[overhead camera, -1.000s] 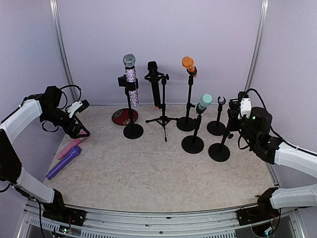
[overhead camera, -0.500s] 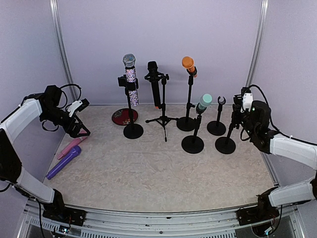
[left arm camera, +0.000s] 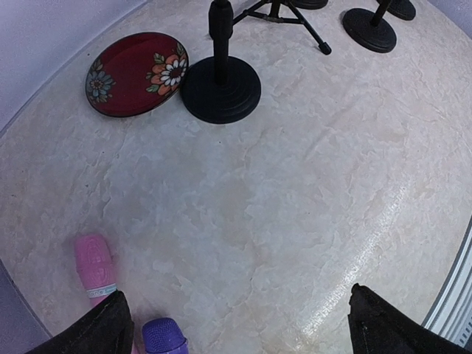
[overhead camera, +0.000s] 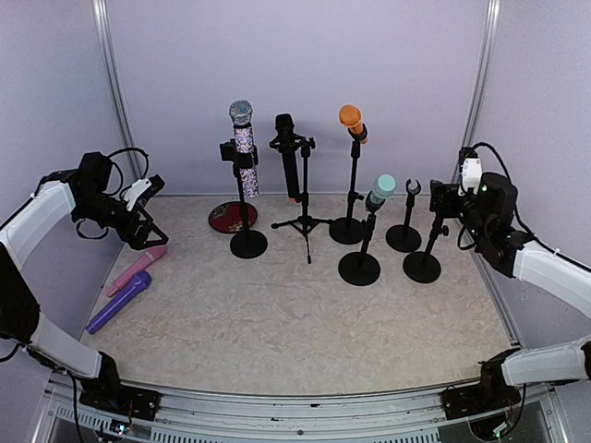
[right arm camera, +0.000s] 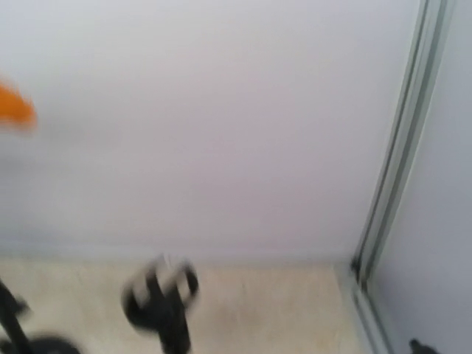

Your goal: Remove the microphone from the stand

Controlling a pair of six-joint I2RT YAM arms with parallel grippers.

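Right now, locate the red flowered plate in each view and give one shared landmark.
Top external: red plate, left of centre, just behind a round black stand base.
Left wrist: upper left, beside that base.
Right wrist: not in it.
Shared landmark: the round black stand base.

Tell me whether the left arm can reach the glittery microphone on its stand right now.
Probably yes. The left gripper is open, and between it and the glittery microphone only a low red plate lies near the path.
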